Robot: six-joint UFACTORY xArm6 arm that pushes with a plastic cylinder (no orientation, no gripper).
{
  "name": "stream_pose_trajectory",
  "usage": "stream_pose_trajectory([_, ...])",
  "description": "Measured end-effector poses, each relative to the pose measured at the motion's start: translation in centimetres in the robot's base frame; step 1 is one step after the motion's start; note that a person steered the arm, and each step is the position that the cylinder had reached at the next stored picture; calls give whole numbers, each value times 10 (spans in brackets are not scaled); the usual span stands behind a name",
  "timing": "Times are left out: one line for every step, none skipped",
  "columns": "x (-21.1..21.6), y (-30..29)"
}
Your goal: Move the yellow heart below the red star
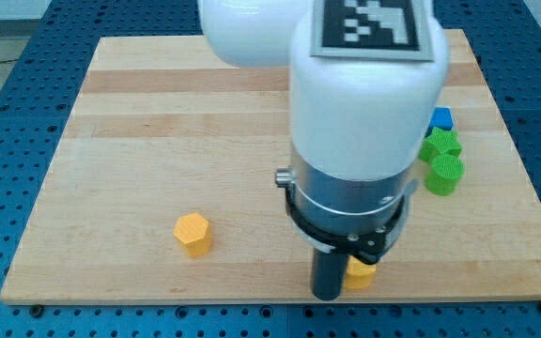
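Note:
My arm's white body fills the middle of the camera view. The dark rod ends with my tip (326, 295) near the board's bottom edge. A yellow block (362, 273) lies just right of the tip, touching or nearly touching it; the rod partly hides it, so its shape is unclear. A yellow hexagon (193, 234) sits well to the left of the tip. No red star shows; the arm may hide it.
A blue block (441, 118) and two green blocks (442, 144) (445, 174) stand close together near the board's right edge, partly behind the arm. The wooden board (139, 122) lies on a blue perforated table.

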State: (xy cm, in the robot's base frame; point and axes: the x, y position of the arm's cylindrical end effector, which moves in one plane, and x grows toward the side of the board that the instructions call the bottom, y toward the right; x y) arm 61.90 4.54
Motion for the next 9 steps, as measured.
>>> stream_pose_trajectory([0,19])
stream_pose_trajectory([-1,52])
stream_pose_trajectory([-1,93])
stream_pose_trajectory([-1,97])
stream_pose_trajectory([-10,79])
stream_pose_trajectory([-30,71])
stream_pose_trajectory([-53,71])
stream_pose_trajectory([-76,67])
stream_pose_trajectory([-90,45])
